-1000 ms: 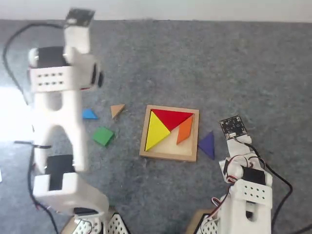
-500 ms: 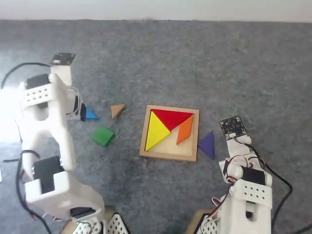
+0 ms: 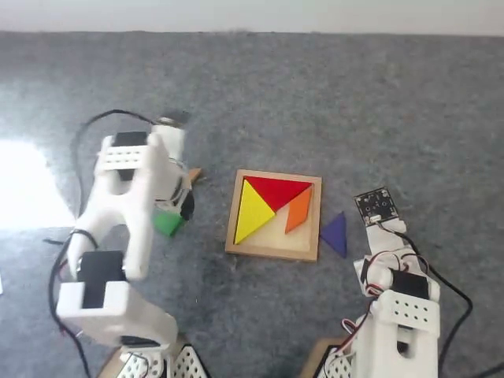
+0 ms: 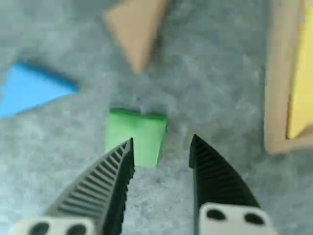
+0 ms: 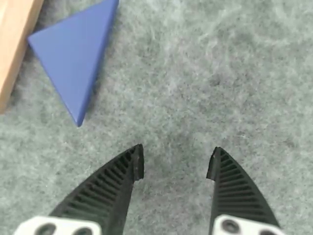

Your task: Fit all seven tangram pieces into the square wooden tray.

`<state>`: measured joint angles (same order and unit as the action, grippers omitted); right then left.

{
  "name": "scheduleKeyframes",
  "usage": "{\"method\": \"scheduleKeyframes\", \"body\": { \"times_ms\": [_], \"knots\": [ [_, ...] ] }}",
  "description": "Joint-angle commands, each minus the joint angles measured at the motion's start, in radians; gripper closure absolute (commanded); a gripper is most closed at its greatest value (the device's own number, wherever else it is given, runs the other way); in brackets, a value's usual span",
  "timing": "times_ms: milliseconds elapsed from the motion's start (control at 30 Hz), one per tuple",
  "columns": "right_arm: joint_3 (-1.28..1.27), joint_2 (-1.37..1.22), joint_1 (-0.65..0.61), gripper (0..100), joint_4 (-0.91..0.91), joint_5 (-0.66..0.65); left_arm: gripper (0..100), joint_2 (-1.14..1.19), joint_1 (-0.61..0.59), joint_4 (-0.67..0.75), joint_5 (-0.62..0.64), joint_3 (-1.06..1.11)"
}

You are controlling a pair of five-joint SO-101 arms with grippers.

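While the high view has red triangle (image 3: 277,190), yellow triangle (image 3: 252,213) and orange piece (image 3: 298,211) in the tray (image 3: 272,251), left wrist view puts my left claw (image 4: 161,147) part-open at the green square (image 4: 136,134), right wrist view my right claw (image 5: 177,164) open over carpet (image 5: 220,73) near the purple triangle (image 5: 73,54).

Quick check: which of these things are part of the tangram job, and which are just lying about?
Job: wooden tray; red triangle, yellow triangle, orange piece inside; green square, blue triangle, tan triangle, purple triangle outside.
Not job: grey mat, arm cables.
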<state>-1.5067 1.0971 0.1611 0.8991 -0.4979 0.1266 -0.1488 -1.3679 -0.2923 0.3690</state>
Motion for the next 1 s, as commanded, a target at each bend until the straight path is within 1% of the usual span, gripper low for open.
{"method": "scheduleKeyframes", "body": {
  "times_ms": [0,133,167,267,300,367,467,533,600,700,800,900,967],
  "knots": [
    [0.008,0.001,-0.001,78.3,-0.008,-0.014,82,-0.074,-0.012,-0.063,-0.081,-0.031],
    [0.011,0.001,0.001,77.9,-0.008,-0.014,82,-0.124,-0.029,-0.115,-0.06,-0.081],
    [0.012,0.001,0.001,77.9,-0.008,-0.014,82,-0.149,-0.017,-0.118,-0.032,-0.088],
    [0.017,0.001,0.002,77.9,-0.008,-0.012,82,-0.249,0.069,-0.117,0.078,-0.067],
    [0.02,-0.002,0.007,77.9,-0.008,-0.012,82,-0.288,0.112,-0.098,0.11,-0.035],
    [0.04,-0.01,0.025,77.9,-0.001,-0.011,82,-0.387,0.184,-0.018,0.17,0.059],
    [0.092,-0.012,0.035,77.9,0.053,-0.012,82,-0.532,0.232,0.132,0.216,0.223],
    [0.161,-0.01,0.035,77.9,0.113,-0.012,82,-0.6,0.224,0.178,0.215,0.286],
    [0.258,-0.01,0.031,77.9,0.17,-0.012,82,-0.62,0.178,0.175,0.221,0.3],
    [0.405,-0.012,0.027,77.9,0.252,-0.008,82,-0.591,0.129,0.184,0.238,0.312],
    [0.506,-0.024,0.024,77.9,0.326,-0.006,82,-0.554,0.117,0.21,0.241,0.314],
    [0.563,-0.097,-0.038,77.9,0.386,-0.003,82,-0.534,0.117,0.21,0.242,0.311],
    [0.588,-0.17,-0.085,77.9,0.397,0.049,82,-0.529,0.115,0.21,0.242,0.309]
  ]
}}
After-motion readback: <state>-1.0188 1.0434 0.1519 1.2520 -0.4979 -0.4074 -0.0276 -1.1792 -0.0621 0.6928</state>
